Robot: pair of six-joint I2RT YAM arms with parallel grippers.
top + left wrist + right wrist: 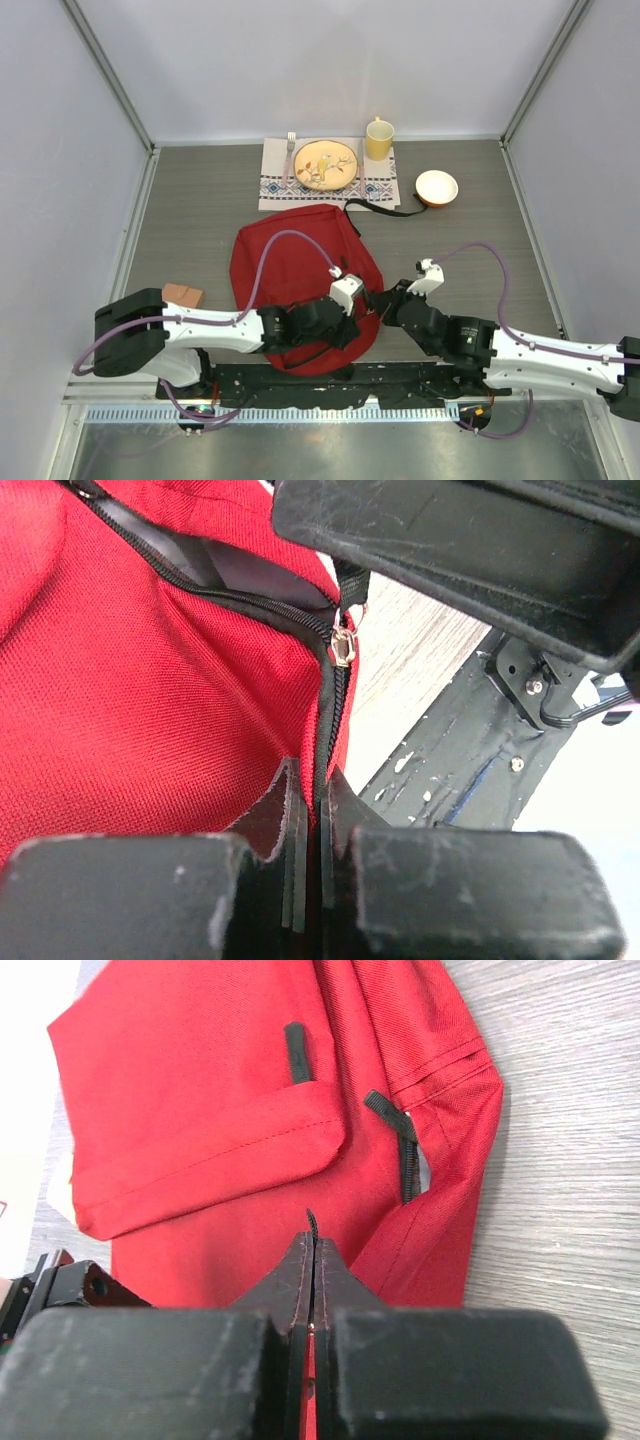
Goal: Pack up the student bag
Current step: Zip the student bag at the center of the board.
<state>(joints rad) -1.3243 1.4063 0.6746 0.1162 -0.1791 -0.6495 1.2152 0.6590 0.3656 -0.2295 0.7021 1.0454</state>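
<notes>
Near the front of the worktop (190,210), the left jaws are pressed together on the zipper (328,720) seam of the red student bag (290,265). Just beside them, the right jaws pinch its zipper pull at the near right edge, a thin black strand poking out between them. The bag lies flat at mid-worktop, a small brown block (183,294) to its left. Beyond it, a placemat (275,186) carries a plate (326,165) and fork (290,150), with a yellow mug (379,138) at its corner and a bowl (437,186) further right.

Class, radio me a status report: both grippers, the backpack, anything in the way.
Left gripper shut on backpack at its zipper. Right gripper shut on zipper pull. Zipper partly open. Nothing blocking.
</notes>
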